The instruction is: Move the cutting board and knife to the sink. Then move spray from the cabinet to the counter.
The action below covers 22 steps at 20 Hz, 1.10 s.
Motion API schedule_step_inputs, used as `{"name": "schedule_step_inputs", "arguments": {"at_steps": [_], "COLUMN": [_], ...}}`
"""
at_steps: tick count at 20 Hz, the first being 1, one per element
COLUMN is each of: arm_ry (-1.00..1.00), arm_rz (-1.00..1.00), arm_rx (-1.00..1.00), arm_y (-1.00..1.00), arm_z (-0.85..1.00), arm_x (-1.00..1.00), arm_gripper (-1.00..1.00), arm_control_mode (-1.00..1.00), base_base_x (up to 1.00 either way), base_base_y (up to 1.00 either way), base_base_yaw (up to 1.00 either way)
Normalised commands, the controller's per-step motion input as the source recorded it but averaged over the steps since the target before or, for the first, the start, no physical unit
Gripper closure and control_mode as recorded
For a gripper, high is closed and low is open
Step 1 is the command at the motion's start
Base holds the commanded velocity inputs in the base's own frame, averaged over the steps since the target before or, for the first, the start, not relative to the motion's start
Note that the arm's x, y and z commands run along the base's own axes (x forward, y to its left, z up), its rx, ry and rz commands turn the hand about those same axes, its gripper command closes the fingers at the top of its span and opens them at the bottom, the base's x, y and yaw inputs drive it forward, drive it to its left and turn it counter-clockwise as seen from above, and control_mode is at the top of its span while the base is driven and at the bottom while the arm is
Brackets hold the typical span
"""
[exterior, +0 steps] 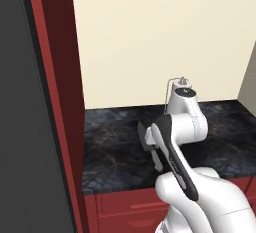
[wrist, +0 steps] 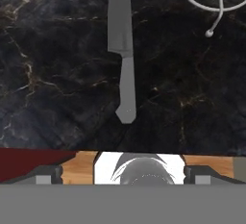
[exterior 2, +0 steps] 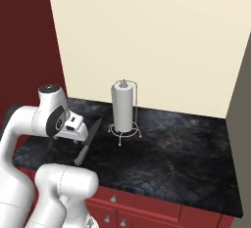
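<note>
Currently, the knife [wrist: 123, 50] is seen lying flat on the black tabletop [exterior 2: 186, 153] near the paper-towel stand [exterior 2: 124, 108], while the pincer [wrist: 123, 172] is held wide open above it.

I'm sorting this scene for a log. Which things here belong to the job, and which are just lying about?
Job:
knife
counter
gripper, open above the knife

Lying about:
paper-towel roll on its wire stand
red drawer fronts

A kitchen is indicated: a black veined stone counter [exterior 2: 176, 148] is set over red drawer fronts [exterior 2: 147, 210], with a paper-towel roll [exterior 2: 122, 107] and a knife [wrist: 122, 40] laid on it.
</note>
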Motion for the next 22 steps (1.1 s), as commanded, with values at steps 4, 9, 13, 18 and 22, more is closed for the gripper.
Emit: {"name": "schedule_step_inputs", "arguments": {"at_steps": [4, 9, 13, 18, 22], "arm_ry": [0.00, 0.00, 0.00, 0.00, 0.00], "arm_rz": [0.00, 0.00, 0.00, 0.00, 0.00], "arm_rx": [0.00, 0.00, 0.00, 0.00, 0.00], "arm_y": [0.00, 0.00, -0.01, 0.00, -0.06], "arm_z": [-0.19, -0.11, -0.13, -0.25, -0.38], "arm_x": [0.02, 0.05, 0.00, 0.06, 0.11], "arm_gripper": [-1.00, -1.00, -1.00, -1.00, -1.00], "arm_control_mode": [-1.00, -1.00, -1.00, -1.00, -1.00], "base_base_x": [0.00, 0.00, 0.00, 0.00, 0.00], "base_base_y": [0.00, 0.00, 0.00, 0.00, 0.00], "base_base_yaw": [0.00, 0.00, 0.00, 0.00, 0.00]}}
